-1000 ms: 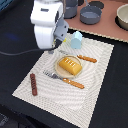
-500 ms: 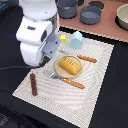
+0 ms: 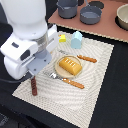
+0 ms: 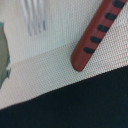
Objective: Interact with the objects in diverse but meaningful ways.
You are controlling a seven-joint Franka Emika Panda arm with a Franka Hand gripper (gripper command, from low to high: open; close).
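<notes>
The dark brown sausage point(image 3: 34, 86) lies at the near-left edge of the woven mat point(image 3: 95, 95); in the wrist view it point(image 4: 95, 35) is close below the camera, with dark stripes. The scored bread loaf point(image 3: 70, 65) sits on a plate at the mat's middle. The yellow block point(image 3: 62, 38) and the light blue carton point(image 3: 76, 39) stand at the mat's far edge. My arm's white hand point(image 3: 32, 52) hangs just above the sausage. Its fingers are hidden in both views.
An orange-handled fork lies by the plate, and another orange-handled utensil point(image 3: 87, 59) lies beyond the loaf. Grey pots point(image 3: 91, 13) and a bowl point(image 3: 122, 15) stand at the back. Black table point(image 4: 75, 110) borders the mat.
My arm has moved from near the carton toward the exterior view's left and nearer, and now hangs over the sausage. The objects have not moved.
</notes>
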